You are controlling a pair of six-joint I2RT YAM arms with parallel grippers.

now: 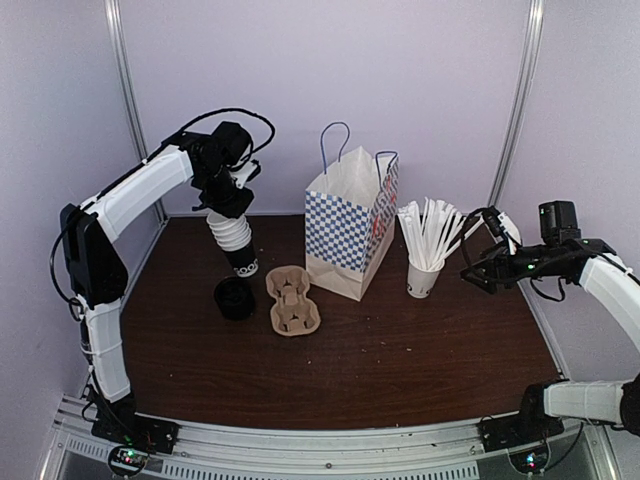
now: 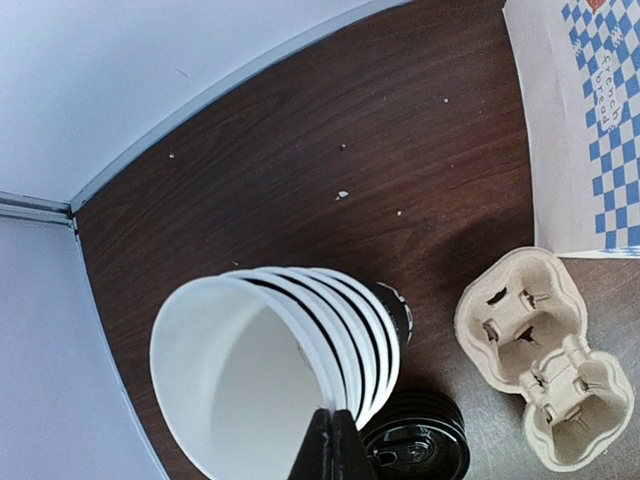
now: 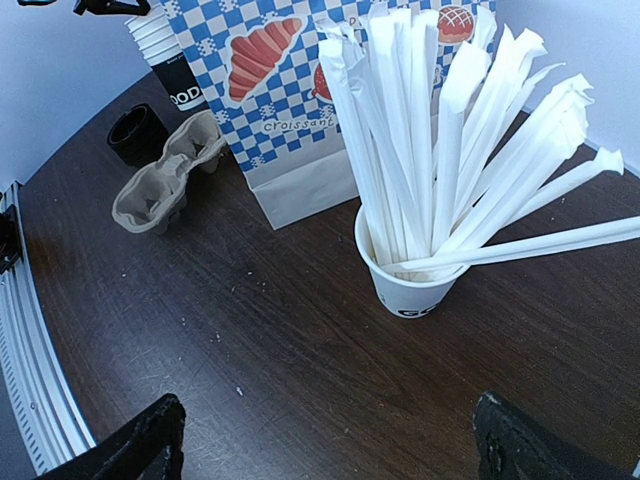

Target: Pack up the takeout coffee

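The takeout coffee, a lidded cup, is out of view in all three views. A leaning stack of lidless cups (image 1: pixel 233 240), white above and black at the bottom, stands at the back left. My left gripper (image 1: pixel 232 200) is shut on the rim of its top cup, the fingers (image 2: pixel 335 440) pinching the cup wall. Beside the stack sits a low pile of black lids (image 1: pixel 235 298) (image 2: pixel 420 450). My right gripper (image 1: pixel 472 265) hangs open above the table, right of the white cup, with nothing between its fingertips (image 3: pixel 150 440).
A blue-checkered paper bag (image 1: pixel 350 225) (image 3: pixel 290 90) stands open at the back centre. A brown pulp cup carrier (image 1: pixel 292 300) (image 2: pixel 540 360) lies between the bag and the lids. A white cup of wrapped white sticks (image 1: pixel 424 278) (image 3: pixel 410 285) stands right of the bag.
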